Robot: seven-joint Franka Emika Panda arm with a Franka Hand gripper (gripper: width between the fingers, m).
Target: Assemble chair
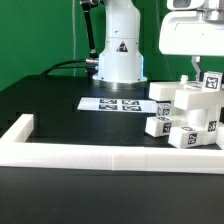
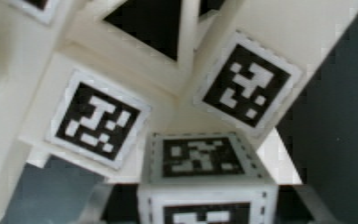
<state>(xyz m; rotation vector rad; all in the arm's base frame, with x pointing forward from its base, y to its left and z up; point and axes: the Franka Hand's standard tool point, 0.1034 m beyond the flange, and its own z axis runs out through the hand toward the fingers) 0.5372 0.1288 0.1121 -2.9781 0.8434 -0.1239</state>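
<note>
Over at the exterior view's left, a long white plastic border rail (image 1: 110, 160) runs along the near edge of the black table (image 1: 50, 105), with a short return turning back at its left end. Behind it, near the middle, the thin flat white marker board (image 1: 117, 103) lies flat on the table, showing 4 black-and-white tags. Just behind that board stands the arm's white rounded base (image 1: 119, 55), with a black cable trailing off toward the green backdrop.

Further right sits the chair (image 1: 185, 112), a cluster of small blocky white plastic parts with black-and-white square tags. At least 3 tagged cube-like pieces lie low at the front of the cluster, close to the rail, and larger slab-like pieces are stacked behind them.

Farthest right, the two-finger gripper (image 1: 195, 72) hangs from the white wrist housing down onto the top of that cluster. Its fingers stand close together, closed on an upright white chair piece whose tag shows beside them. Exactly where the pads touch cannot be made out in the exterior view.

In the wrist view, the chair parts (image 2: 149, 120) fill the frame: 2 tilted white slabs with large tags, and a tagged cube below them. The fingertips are not clearly distinguishable there.
</note>
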